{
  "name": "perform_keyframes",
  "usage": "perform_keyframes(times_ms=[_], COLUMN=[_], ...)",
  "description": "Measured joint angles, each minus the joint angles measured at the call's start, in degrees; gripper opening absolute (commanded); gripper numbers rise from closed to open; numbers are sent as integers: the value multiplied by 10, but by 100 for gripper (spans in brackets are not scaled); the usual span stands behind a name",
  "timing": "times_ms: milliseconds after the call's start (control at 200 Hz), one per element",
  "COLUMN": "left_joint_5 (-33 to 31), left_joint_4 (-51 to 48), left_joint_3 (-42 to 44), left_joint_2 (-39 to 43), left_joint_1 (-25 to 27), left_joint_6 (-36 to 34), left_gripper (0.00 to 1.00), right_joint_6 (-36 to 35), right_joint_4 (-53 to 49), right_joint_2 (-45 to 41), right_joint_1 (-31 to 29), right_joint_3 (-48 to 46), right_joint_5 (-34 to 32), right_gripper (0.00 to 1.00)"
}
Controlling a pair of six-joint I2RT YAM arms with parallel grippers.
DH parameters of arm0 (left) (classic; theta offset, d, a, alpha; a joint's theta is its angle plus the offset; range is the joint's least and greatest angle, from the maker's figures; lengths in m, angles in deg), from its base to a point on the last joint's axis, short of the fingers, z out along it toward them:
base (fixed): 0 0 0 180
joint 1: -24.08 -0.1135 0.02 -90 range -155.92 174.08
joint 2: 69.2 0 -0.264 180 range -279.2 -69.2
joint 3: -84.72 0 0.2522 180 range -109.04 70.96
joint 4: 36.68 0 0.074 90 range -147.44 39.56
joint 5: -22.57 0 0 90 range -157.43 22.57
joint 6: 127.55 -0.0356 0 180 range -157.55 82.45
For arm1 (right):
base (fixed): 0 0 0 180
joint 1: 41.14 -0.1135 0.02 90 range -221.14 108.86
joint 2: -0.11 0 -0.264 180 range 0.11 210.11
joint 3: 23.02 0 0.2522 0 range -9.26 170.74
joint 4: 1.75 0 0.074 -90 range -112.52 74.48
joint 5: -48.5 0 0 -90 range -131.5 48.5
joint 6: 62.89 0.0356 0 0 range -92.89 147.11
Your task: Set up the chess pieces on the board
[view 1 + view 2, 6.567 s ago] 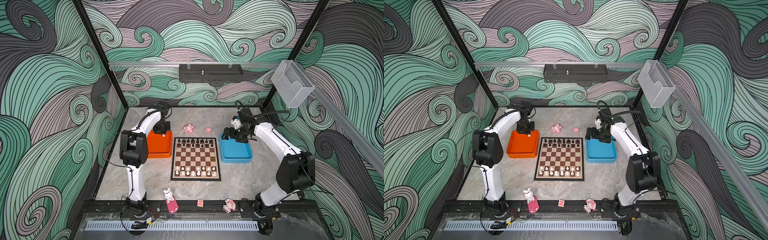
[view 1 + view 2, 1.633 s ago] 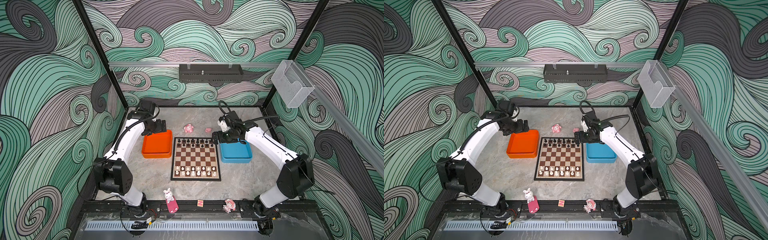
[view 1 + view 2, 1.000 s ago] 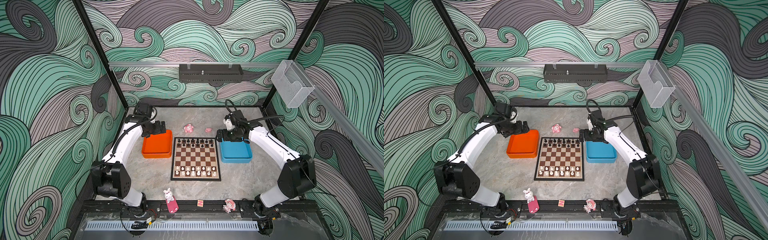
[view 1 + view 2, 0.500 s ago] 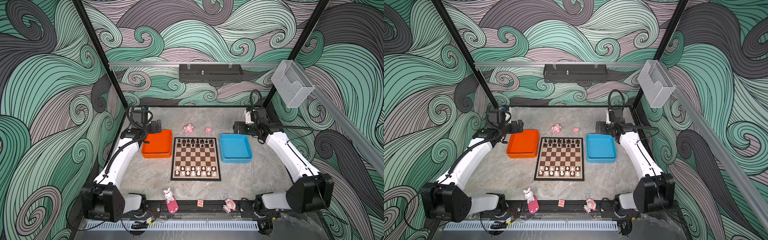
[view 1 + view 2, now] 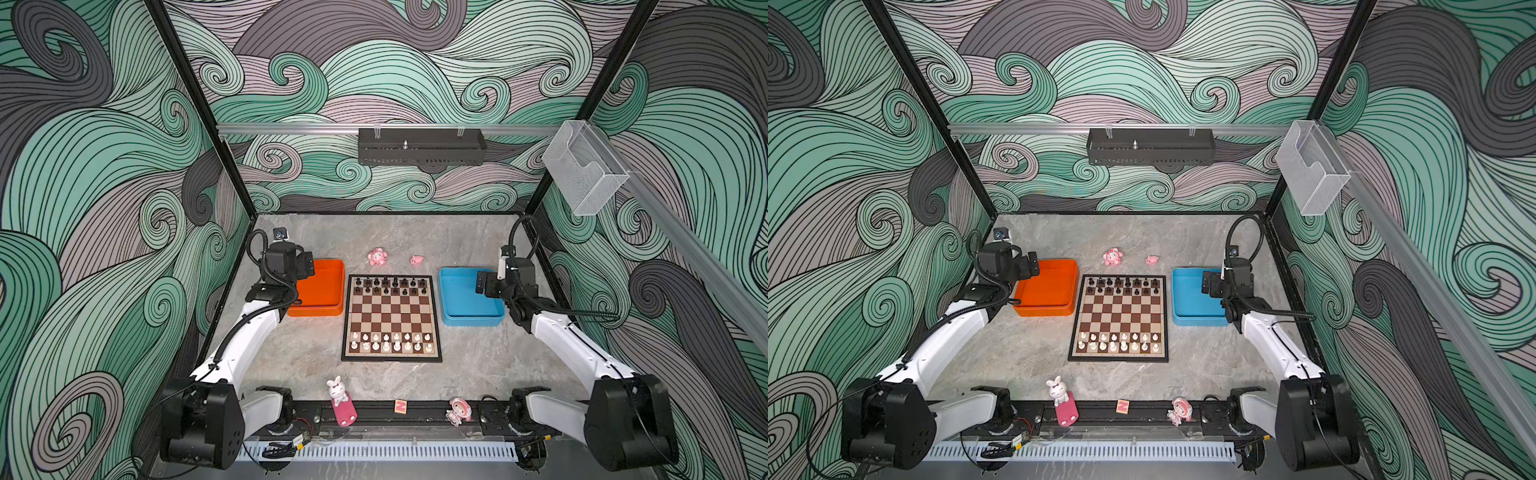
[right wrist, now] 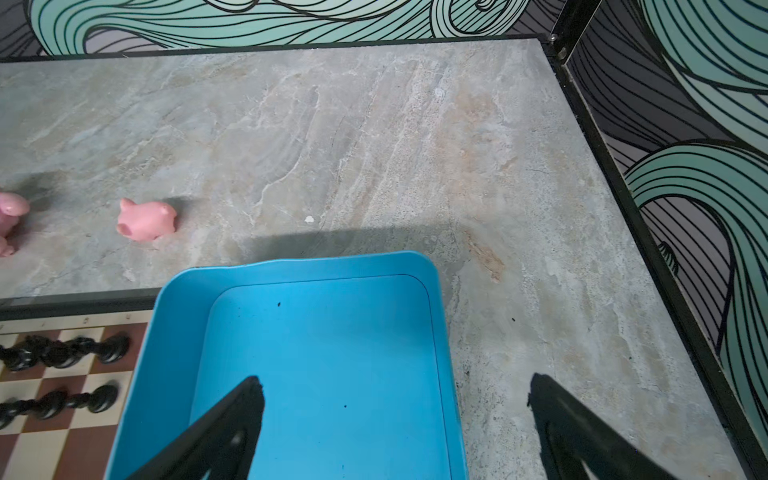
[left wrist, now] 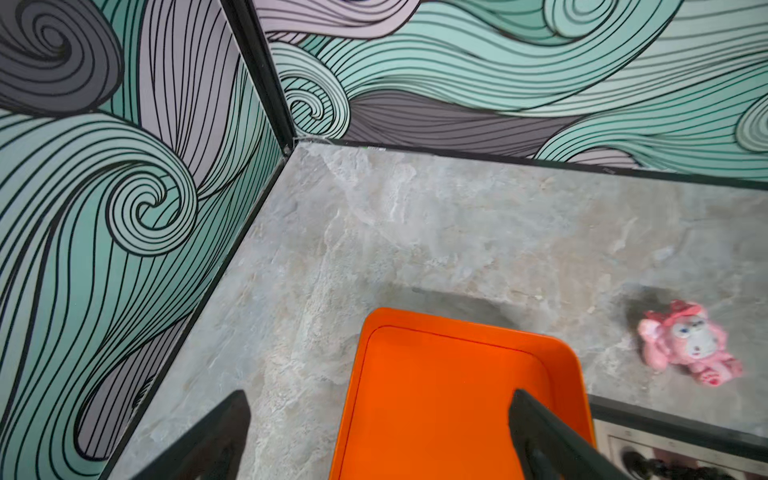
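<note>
Left arm: I am holding it extended; left gripper over orange tray, jaws apart.
Right arm: extended; right gripper over blue tray, jaws apart.

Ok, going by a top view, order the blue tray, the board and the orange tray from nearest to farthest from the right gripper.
1. The blue tray, partly beneath the right gripper, on the right.
2. The board, mid-table, left of that tray.
3. The orange tray, beyond the board, on the left side.

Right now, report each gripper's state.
Left gripper: open, holding nothing.
Right gripper: open, holding nothing.
</note>
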Motion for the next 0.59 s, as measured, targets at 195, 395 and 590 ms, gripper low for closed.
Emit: perform_keyframes(times_ms=[195, 395, 590], left_joint_5=[4, -9, -43], left_joint_4=[119, 242, 364], left_joint_3=[111, 182, 219], left_joint_2=[-13, -40, -121], left_joint_1=[0, 0, 0], left_joint_6=[-36, -44, -52], left_gripper=[99, 99, 99], right_joint_6=[-21, -24, -30], right_joint_4=[100, 214, 287], right_joint_2=[14, 69, 110], right_joint_1=[0, 1, 1], right_joint_3=[-37, -90, -113], right_joint_5=[-4, -2, 0], right_gripper=[99, 99, 99])
